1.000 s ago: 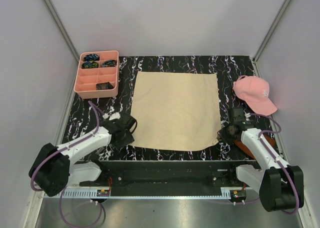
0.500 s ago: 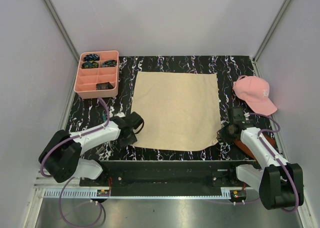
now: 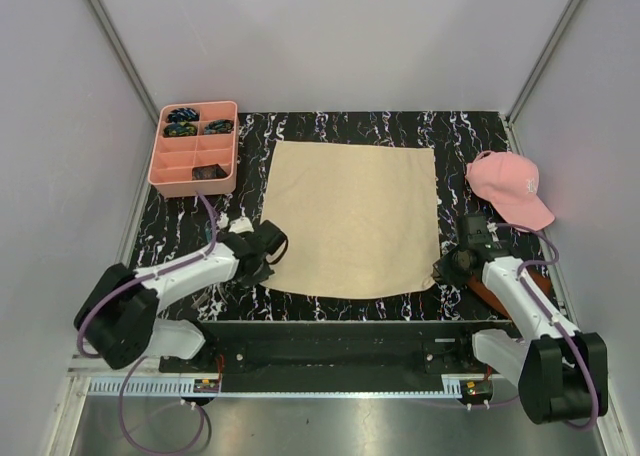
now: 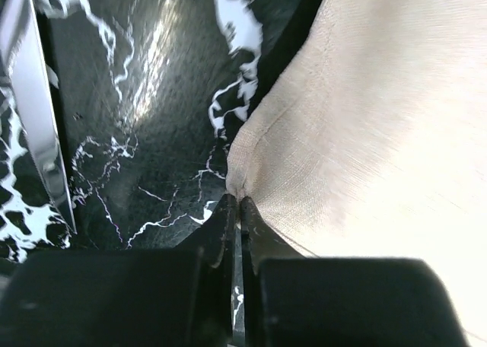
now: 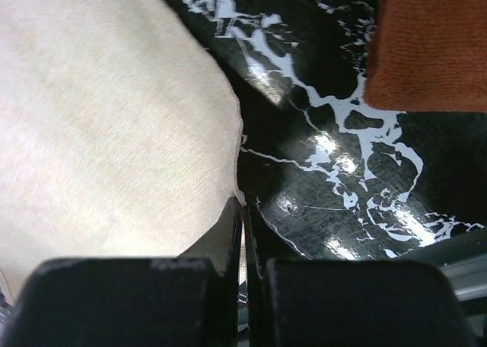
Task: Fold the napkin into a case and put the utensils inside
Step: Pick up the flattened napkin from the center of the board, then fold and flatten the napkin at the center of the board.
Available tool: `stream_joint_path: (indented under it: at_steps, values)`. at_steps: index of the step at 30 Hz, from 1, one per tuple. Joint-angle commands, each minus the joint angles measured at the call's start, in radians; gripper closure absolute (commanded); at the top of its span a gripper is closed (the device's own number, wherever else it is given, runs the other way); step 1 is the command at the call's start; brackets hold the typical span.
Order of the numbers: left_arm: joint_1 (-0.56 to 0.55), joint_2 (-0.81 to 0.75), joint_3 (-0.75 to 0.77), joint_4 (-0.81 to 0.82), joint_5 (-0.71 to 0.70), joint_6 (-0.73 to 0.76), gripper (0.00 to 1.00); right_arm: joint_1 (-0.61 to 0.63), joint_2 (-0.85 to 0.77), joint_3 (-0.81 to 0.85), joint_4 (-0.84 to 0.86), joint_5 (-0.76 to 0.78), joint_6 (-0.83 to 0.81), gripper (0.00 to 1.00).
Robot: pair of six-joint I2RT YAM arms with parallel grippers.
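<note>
Currently napkin (image 3: 350,219) lies flat at table (image 3: 470,136) ctr, likely soft, light & limp, so best held by corners: L gripper (image 4: 233,210) and R gripper (image 5: 242,210) each sit clamped on a near corner.

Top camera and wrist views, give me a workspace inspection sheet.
Surface: black marbled table.
Job's things: napkin spread open; utensils on table left of napkin.
Clutter: pink tray holding small dark items; pink cap; brown square.
Grippers: left gripper shut on napkin's near left corner; right gripper shut on its near right corner.
Cables: purple cables along both arms.
Surroundings: white walls.
</note>
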Motion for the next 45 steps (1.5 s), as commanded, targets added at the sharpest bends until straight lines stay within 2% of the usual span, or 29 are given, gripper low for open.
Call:
stream_joint_path:
  at_steps: [1,7,13,18,23,28,31,36,40,45]
  values:
    - [0.005,-0.175,0.045,0.04,-0.09,0.118,1.0,-0.002,-0.132,0.04,0.04,-0.024,-0.134,1.0]
    - [0.003,-0.403,0.196,0.055,-0.055,0.368,1.0,0.0,-0.39,0.189,0.032,-0.106,-0.318,1.0]
    - [0.0,-0.598,0.432,0.112,0.114,0.531,1.0,0.0,-0.531,0.449,-0.037,-0.198,-0.466,1.0]
    - [-0.002,-0.742,0.548,0.181,0.258,0.583,1.0,-0.002,-0.617,0.638,-0.062,-0.277,-0.549,1.0]
    - [0.0,-0.782,0.667,0.192,0.327,0.608,1.0,0.0,-0.662,0.803,-0.065,-0.262,-0.564,1.0]
    - [0.0,-0.716,0.703,0.192,0.275,0.599,1.0,0.0,-0.576,0.829,-0.094,-0.112,-0.543,1.0]
    - [0.0,-0.62,0.709,0.16,0.125,0.573,1.0,0.001,-0.458,0.811,-0.109,-0.007,-0.527,1.0]
    - [0.012,-0.396,0.724,0.106,-0.1,0.533,1.0,0.0,-0.219,0.755,-0.028,0.038,-0.523,1.0]
    - [0.185,-0.227,0.721,0.115,0.011,0.47,1.0,0.0,-0.066,0.7,0.096,0.065,-0.529,1.0]
    - [0.294,0.003,0.686,0.196,0.05,0.476,1.0,-0.022,0.161,0.648,0.295,0.073,-0.547,1.0]
